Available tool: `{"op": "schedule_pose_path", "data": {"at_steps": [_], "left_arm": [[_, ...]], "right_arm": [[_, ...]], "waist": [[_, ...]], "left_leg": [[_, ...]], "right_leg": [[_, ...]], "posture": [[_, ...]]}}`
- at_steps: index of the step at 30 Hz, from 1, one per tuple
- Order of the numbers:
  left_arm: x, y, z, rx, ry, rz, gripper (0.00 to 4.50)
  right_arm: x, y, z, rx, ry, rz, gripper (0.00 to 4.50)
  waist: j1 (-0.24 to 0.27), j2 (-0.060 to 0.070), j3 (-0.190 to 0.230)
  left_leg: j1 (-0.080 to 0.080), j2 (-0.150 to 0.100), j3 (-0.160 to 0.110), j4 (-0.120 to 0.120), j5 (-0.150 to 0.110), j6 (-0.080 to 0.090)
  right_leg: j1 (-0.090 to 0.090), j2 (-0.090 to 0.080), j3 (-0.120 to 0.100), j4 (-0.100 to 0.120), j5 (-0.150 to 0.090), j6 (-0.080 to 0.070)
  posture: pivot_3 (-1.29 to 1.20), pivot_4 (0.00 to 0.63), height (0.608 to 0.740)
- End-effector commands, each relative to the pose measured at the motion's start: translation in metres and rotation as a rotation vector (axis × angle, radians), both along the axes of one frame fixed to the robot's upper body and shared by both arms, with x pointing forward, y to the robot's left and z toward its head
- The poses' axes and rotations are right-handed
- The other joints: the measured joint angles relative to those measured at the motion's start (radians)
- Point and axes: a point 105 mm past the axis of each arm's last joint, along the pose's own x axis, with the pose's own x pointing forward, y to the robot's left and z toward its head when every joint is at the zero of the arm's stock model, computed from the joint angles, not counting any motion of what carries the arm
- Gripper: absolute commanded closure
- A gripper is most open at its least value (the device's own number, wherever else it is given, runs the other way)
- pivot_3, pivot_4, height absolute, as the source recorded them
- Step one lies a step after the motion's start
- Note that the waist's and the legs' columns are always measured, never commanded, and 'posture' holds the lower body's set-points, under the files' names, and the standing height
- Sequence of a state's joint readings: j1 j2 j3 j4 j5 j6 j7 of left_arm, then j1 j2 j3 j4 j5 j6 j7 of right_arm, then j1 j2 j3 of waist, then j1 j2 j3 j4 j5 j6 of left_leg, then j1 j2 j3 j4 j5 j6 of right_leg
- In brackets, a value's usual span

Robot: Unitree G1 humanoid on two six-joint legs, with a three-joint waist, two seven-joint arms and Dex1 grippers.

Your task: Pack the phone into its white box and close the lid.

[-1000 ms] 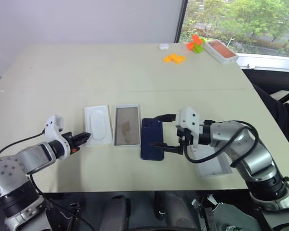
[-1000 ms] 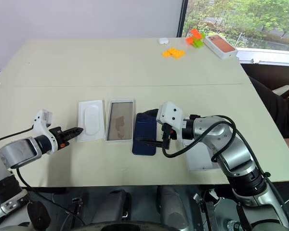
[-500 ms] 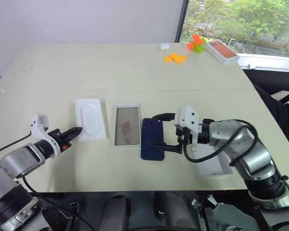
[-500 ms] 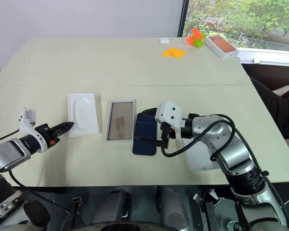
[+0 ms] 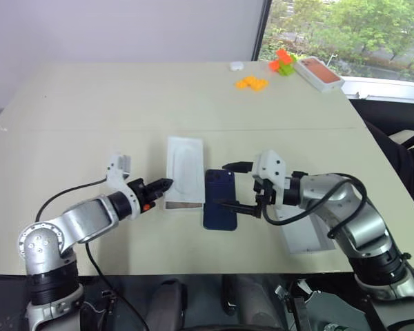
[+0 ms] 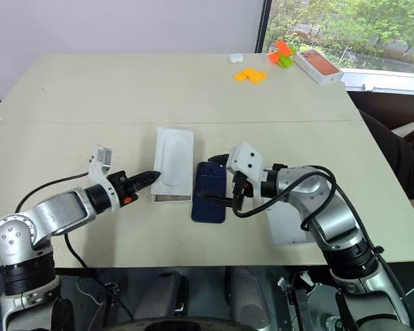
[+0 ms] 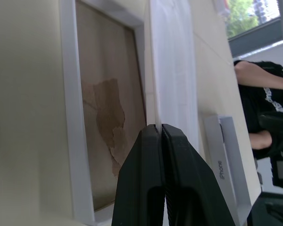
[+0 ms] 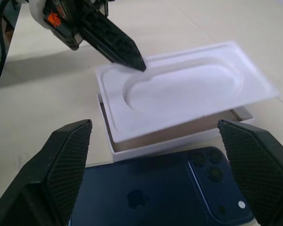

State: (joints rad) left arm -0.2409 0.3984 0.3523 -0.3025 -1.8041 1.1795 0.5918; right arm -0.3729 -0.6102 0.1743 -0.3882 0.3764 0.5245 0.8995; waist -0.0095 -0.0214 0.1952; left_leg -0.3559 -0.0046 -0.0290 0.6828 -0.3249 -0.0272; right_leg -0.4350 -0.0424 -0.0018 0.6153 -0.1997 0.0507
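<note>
The word "iPhone" runs along the side wall of the lid (image 7: 226, 169), which lies on the table (image 5: 193, 96) at lower right of the head view, by the right arm. An apple logo marks the back of the phone (image 8: 146, 197), lying face down at centre, just right of the white box (image 7: 104, 136). The left hand (image 5: 162, 185), reaching in from the lower left, is clenched on the edge of the flat white insert (image 5: 185, 170) and holds it over the box. The right hand (image 5: 229, 185), pointing toward frame left, is spread wide astride the phone's upper end, grasping nothing.
</note>
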Motion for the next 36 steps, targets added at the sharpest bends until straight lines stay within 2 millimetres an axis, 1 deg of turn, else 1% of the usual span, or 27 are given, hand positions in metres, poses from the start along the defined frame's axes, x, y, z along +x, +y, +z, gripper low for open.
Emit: {"op": "schedule_pose_path", "data": {"at_steps": [1, 5, 10, 15, 22, 31, 36], "left_arm": [[0.0, -0.002, 0.008, -0.015, 0.021, 0.026, 4.47], [-0.002, 0.001, 0.006, 0.04, 0.058, 0.033, 4.47], [-0.002, 0.005, 0.004, 0.07, 0.069, 0.045, 4.47], [-0.003, 0.001, 0.003, 0.08, 0.068, 0.027, 4.47], [0.0, -0.011, 0.003, 0.071, 0.071, -0.001, 4.47], [0.003, -0.009, -0.001, 0.094, 0.084, 0.007, 4.47], [0.004, -0.005, 0.007, 0.049, 0.055, 0.035, 4.47]], "right_arm": [[-0.002, -0.001, 0.011, 0.015, -0.05, 0.0, 0.0], [-0.002, -0.002, 0.011, 0.017, -0.049, -0.002, 0.0], [-0.002, -0.001, 0.01, 0.02, -0.046, -0.001, 0.0], [-0.003, 0.0, 0.009, 0.023, -0.046, 0.003, 0.0], [-0.004, 0.0, 0.009, 0.023, -0.045, -0.001, 0.0], [-0.004, 0.0, 0.009, 0.021, -0.047, -0.004, 0.0], [-0.004, 0.0, 0.009, 0.02, -0.045, -0.001, 0.0]], "waist": [[0.0, 0.0, 0.0], [0.0, 0.0, 0.0], [0.0, 0.0, 0.0], [0.0, 0.0, 0.0], [0.001, 0.0, 0.0], [0.0, 0.0, 0.0], [0.0, 0.0, 0.0]], "left_leg": [[0.0, 0.0, 0.0, 0.0, 0.0, 0.0], [0.0, 0.0, 0.0, 0.0, 0.001, -0.001], [0.0, -0.001, 0.0, 0.0, 0.001, -0.001], [0.0, -0.001, 0.001, 0.0, 0.001, -0.001], [0.0, -0.001, 0.001, 0.0, 0.001, -0.001], [0.0, -0.001, 0.001, 0.0, 0.001, -0.001], [0.0, -0.001, 0.001, 0.0, 0.001, -0.001]], "right_leg": [[0.0, 0.0, 0.0, 0.0, 0.0, 0.0], [0.001, 0.0, 0.0, 0.0, -0.002, -0.003], [0.001, 0.001, 0.0, 0.0, -0.002, -0.003], [0.001, 0.001, -0.001, -0.001, -0.002, -0.003], [0.001, 0.001, -0.001, -0.001, -0.002, -0.003], [0.001, 0.002, -0.001, -0.001, -0.003, -0.003], [0.001, 0.002, -0.001, -0.001, -0.003, -0.003]], "posture": [[0.0, 0.15, 0.74], [0.0, 0.15, 0.74], [0.0, 0.15, 0.74], [0.0, 0.15, 0.74], [0.0, 0.15, 0.74], [0.0, 0.15, 0.74], [0.0, 0.15, 0.74]]}}
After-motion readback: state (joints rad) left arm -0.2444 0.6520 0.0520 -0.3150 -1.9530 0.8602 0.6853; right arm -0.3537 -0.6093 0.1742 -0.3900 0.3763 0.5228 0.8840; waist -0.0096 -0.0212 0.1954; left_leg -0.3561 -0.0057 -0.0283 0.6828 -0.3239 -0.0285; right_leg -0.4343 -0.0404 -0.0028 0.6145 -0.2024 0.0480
